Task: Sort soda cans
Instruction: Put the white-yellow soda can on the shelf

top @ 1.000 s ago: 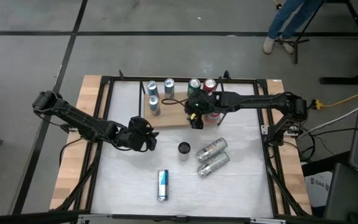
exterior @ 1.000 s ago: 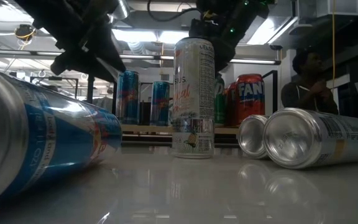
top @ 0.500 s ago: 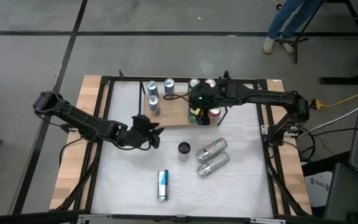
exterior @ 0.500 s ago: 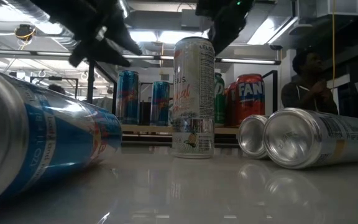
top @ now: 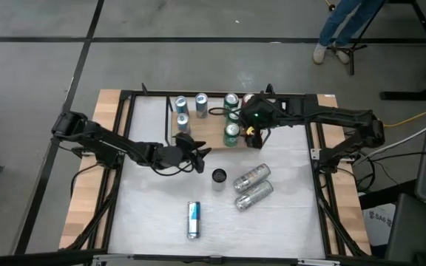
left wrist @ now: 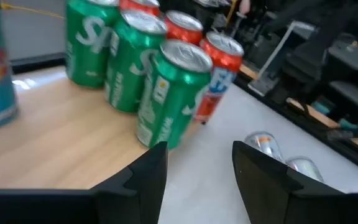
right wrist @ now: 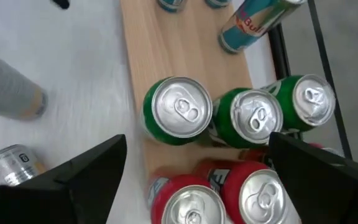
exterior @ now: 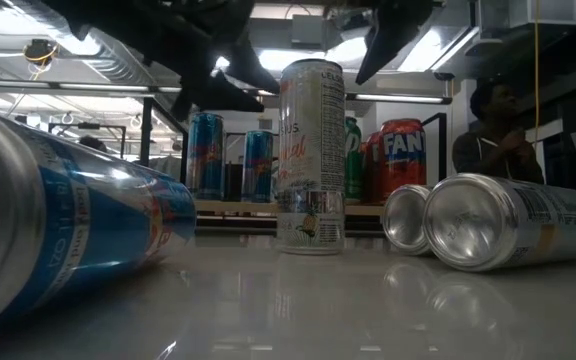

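Observation:
Three blue-and-silver soda cans [top: 183,122], three green ones [right wrist: 178,111] and several red ones [right wrist: 186,204] stand upright on a wooden board [top: 205,139] at the far side. A silver can [top: 219,176] stands upright on the white table. Two silver cans [top: 252,185] and a blue one [top: 193,219] lie on their sides. My left gripper [left wrist: 197,180] is open and nearly level, left of the upright silver can and pointing at the board's green cans. My right gripper [right wrist: 197,180] hangs wide open above the green and red cans, touching none.
A black frame [top: 316,159] runs around the table, with wooden strips [top: 80,214] at both sides. A person sits beyond the table on the right in the low view [exterior: 498,130]. Bare white table lies left of the lying blue can.
My left gripper has gone toward the table's right edge, nearer the upright silver can and the board, and has tipped up to nearly level. My right gripper has risen and drawn toward the right edge. A green can now shows at the board's near edge, where that gripper was.

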{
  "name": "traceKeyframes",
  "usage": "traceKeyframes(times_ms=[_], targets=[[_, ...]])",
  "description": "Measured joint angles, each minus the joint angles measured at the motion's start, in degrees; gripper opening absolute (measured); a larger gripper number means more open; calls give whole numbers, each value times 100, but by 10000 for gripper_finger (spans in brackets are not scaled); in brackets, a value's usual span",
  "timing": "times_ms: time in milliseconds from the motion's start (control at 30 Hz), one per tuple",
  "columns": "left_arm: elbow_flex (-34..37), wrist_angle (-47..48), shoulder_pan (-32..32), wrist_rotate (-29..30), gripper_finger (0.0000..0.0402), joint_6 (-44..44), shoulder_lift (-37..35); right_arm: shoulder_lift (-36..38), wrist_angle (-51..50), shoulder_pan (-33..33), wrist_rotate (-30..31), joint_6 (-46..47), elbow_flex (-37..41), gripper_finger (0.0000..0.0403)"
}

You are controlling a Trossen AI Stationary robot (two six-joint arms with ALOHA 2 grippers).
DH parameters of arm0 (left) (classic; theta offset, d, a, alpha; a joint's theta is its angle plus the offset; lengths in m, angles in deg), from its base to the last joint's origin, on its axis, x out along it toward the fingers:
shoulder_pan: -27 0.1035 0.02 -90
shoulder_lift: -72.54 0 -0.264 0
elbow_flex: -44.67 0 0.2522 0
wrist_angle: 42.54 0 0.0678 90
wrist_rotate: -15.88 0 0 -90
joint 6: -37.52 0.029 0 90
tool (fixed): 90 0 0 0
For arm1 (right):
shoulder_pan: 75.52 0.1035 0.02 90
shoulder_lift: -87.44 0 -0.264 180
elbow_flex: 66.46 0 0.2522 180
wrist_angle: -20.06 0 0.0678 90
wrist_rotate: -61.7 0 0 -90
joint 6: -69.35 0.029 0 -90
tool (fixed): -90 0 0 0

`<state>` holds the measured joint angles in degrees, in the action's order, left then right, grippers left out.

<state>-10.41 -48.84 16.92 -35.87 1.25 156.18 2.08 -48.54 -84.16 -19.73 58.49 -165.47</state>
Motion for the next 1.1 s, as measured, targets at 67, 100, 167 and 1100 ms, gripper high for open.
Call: traceKeyframes(times_ms=[67, 100, 167, 1100], targets=[[0, -40, 10, -138, 174, -1, 69, 0, 111, 0, -12, 25, 75, 381], [0, -53, 10, -197, 174, 0, 76, 0, 183, 0, -44, 28, 110, 381], [0, -79, 6, -278, 174, 2, 65, 0, 331, 0, -128, 33, 182, 381], [-151, 192, -583, -1980, 174, 986, -248, 0, 554, 4, -2214, 392, 244, 381]])
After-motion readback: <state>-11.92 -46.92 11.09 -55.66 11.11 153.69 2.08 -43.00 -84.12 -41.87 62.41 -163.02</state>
